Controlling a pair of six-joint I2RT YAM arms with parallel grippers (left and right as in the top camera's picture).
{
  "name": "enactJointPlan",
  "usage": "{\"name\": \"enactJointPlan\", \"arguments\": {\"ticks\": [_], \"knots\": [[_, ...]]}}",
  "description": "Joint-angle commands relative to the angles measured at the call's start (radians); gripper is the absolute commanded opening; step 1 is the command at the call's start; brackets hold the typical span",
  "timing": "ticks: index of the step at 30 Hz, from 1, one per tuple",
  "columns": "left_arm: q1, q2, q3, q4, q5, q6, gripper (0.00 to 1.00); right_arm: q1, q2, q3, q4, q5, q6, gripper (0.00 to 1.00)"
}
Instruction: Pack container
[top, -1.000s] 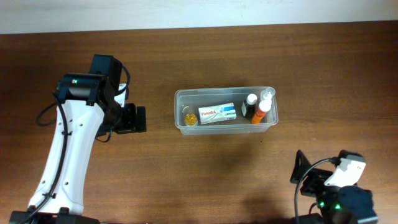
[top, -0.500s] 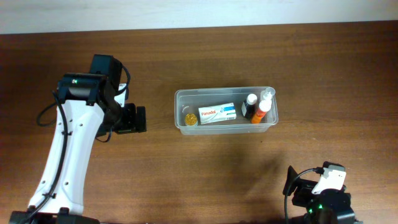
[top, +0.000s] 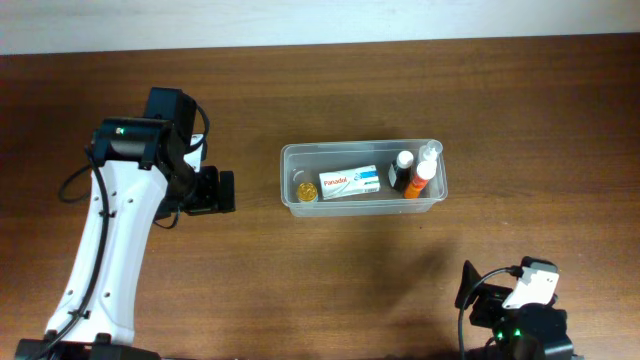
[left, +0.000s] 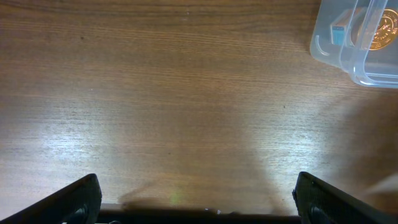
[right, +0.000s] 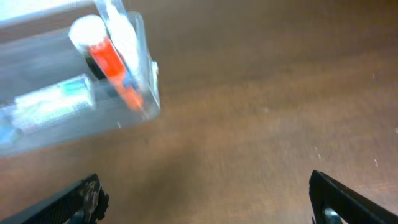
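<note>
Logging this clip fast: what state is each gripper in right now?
Left gripper: open, holding nothing.
Right gripper: open, holding nothing.

One brand name can be read, on a box in the container

The white box (top: 349, 183) lying in the middle of the container (top: 290, 165) carries the word "Panadol" in red on its left half, beside a blue patch to the right whose print is too small to read. The gold disc (left: 380, 30) at the container's left end bears marks, too small to read.
</note>
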Motion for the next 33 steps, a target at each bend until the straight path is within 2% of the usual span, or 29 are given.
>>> {"name": "enactJointPlan", "arguments": {"ticks": [1, 12, 18, 22, 27, 33], "knots": [[0.001, -0.014, -0.003, 0.0, 0.008, -0.012, 1.0, -0.005, -0.011, -0.019, 0.101, 0.012, 0.004, 0.98], [0.001, -0.014, -0.003, 0.0, 0.008, -0.012, 0.99, 0.026, -0.011, -0.034, 0.491, 0.008, 0.005, 0.98], [0.001, -0.013, -0.003, 0.0, 0.008, -0.012, 0.99, 0.026, -0.011, -0.122, 0.72, -0.013, 0.005, 0.98], [0.001, -0.014, -0.003, 0.0, 0.008, -0.012, 0.99, 0.026, -0.011, -0.165, 0.754, -0.048, -0.024, 0.98], [0.001, -0.013, -0.003, 0.0, 0.008, -0.012, 0.99, 0.026, -0.011, -0.198, 0.779, -0.083, -0.179, 0.98], [0.001, -0.013, -0.003, 0.0, 0.008, -0.012, 0.99, 0.026, -0.011, -0.277, 0.891, -0.16, -0.204, 0.98]]}}
